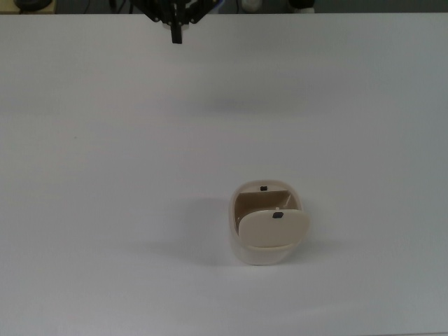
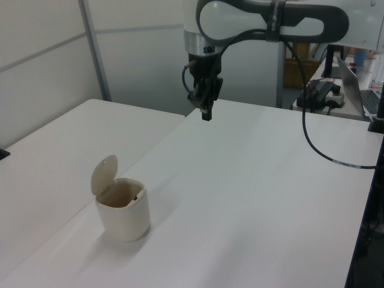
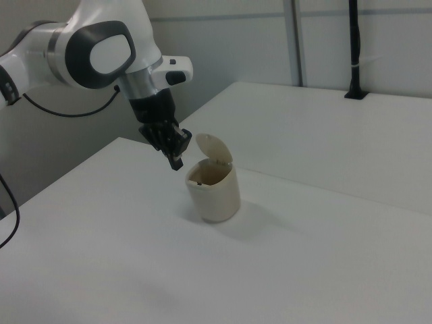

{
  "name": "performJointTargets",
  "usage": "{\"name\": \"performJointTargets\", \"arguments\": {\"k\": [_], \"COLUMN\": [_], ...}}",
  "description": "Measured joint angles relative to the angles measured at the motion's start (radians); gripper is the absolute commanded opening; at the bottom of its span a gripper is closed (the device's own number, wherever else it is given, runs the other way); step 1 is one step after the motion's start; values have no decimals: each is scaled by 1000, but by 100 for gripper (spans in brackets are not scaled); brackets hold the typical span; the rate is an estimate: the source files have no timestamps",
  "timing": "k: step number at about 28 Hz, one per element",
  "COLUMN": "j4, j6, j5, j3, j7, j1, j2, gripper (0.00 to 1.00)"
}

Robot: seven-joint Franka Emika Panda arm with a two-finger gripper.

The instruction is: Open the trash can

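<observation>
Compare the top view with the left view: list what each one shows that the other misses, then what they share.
Only the top view looks straight down into the trash can, showing the small black button at its rim. Only the left view shows much of the arm, its black cable, a laptop at the left view's right edge, and the wall panels behind. Both show the white table, the trash can with its lid flipped up, and the gripper hanging far from the can, holding nothing.

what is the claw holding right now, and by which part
Nothing. The claw hangs in the air, its fingers together with nothing between them, well away from the trash can, whose lid stands open.
</observation>
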Motion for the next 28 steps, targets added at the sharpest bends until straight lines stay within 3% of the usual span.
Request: {"name": "performJointTargets", "arguments": {"k": [4, 6, 7, 8, 9, 10, 28], "j4": [-16, -27, -31, -34, -37, -39, -50], "j6": [-2, -3, -3, -3, -3, -3, -3], "j5": [0, 0, 0, 0, 0, 0, 0], "j3": [-1, -1, -1, -1, -1, -1, 1], "j7": [-16, -19, -19, -19, -19, -19, -20], "j1": [-12, -14, -14, -14, -14, -14, -12], "j2": [-27, -42, -45, -49, -51, -51, -47], "gripper": [0, 11, 22, 42, 75, 100, 100]}}
